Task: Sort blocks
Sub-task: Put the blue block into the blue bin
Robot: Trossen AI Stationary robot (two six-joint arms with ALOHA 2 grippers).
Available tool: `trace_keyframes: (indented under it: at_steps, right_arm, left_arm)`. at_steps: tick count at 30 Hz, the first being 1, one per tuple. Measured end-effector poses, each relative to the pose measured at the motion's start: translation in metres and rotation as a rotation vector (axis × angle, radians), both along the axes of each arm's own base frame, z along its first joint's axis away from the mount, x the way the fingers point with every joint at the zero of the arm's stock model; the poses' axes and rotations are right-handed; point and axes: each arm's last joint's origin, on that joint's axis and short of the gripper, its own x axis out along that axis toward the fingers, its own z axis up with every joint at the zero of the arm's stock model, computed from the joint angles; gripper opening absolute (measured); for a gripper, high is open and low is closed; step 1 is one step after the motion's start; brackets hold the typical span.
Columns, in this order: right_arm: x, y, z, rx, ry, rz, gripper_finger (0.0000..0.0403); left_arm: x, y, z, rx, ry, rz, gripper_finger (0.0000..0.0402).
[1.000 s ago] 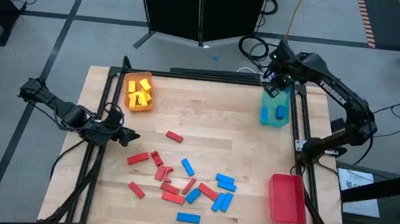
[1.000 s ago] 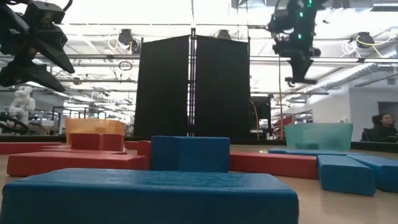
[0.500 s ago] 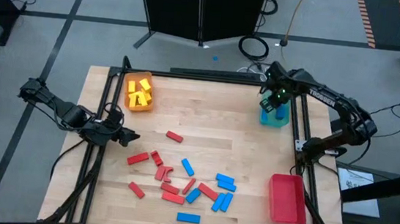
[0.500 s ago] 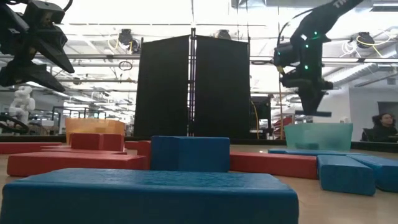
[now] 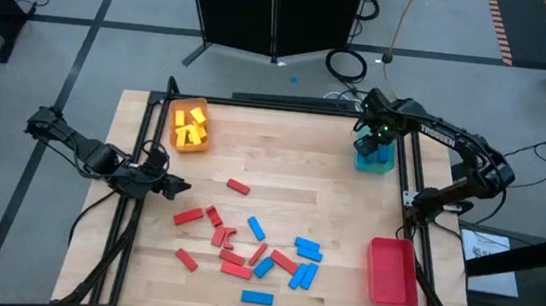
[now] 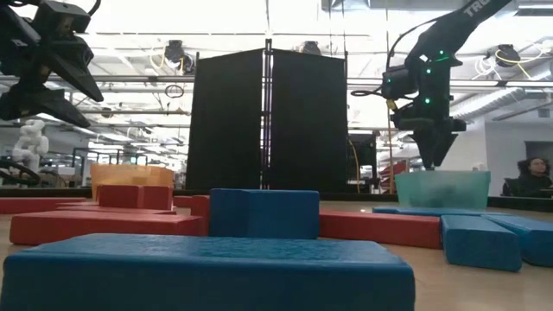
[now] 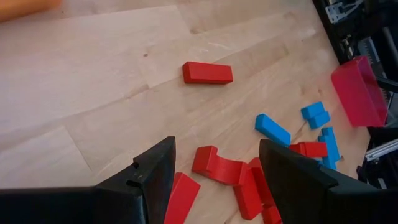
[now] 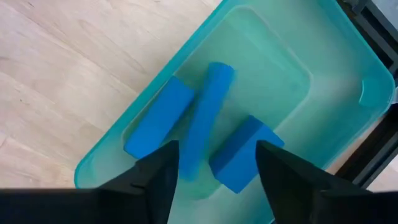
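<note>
Blue and red blocks (image 5: 249,249) lie scattered over the near half of the wooden table (image 5: 291,175), a loose heap of them with one blue piece (image 5: 257,297) closest to the front edge and a single red one (image 5: 238,186) set apart toward the middle. At the near right corner sits a red tray (image 5: 391,272); I can't see anything inside it from above.

Over the left part of the table, the left gripper (image 5: 171,185) hangs just beside the frame, its fingers spread apart and holding nothing, pointed across the boards at the red pieces (image 7: 224,171).

Farther back on the left stands the orange tray (image 5: 189,125) with several yellow blocks (image 5: 195,120) in it. Across from it, at the far right corner, is the teal tray (image 5: 374,155), and the right gripper (image 5: 375,143) is poised directly over it, jaws parted with nothing between them. Below its fingers (image 8: 152,180) three blue blocks (image 8: 202,134) rest in the tray; the middle one lies tilted across the one beside it.

Beyond the table stands a black folding screen (image 6: 268,121).
</note>
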Motion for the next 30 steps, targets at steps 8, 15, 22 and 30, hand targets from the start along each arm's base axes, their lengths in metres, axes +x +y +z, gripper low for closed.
trace_keyframes:
  at_steps: [8,15,22,30]
  right_arm:
    - [0.009,0.014,0.040,0.088,-0.295,0.086,0.0203]
    - [0.037,0.061,0.100,0.258,-0.742,0.290,0.0203]
    - [0.090,0.140,0.101,0.345,-0.763,0.578,0.0203]
    - [0.143,0.216,0.067,0.270,-0.685,0.802,0.0208]
  left_arm:
    - [0.000,0.000,0.000,-0.008,0.001,0.003,0.0228]
    - [0.000,0.000,0.000,-0.004,0.003,-0.001,0.0228]
    - [-0.001,0.000,-0.001,0.000,0.009,-0.001,0.0228]
    - [-0.002,0.001,-0.002,0.009,0.024,-0.002,0.0228]
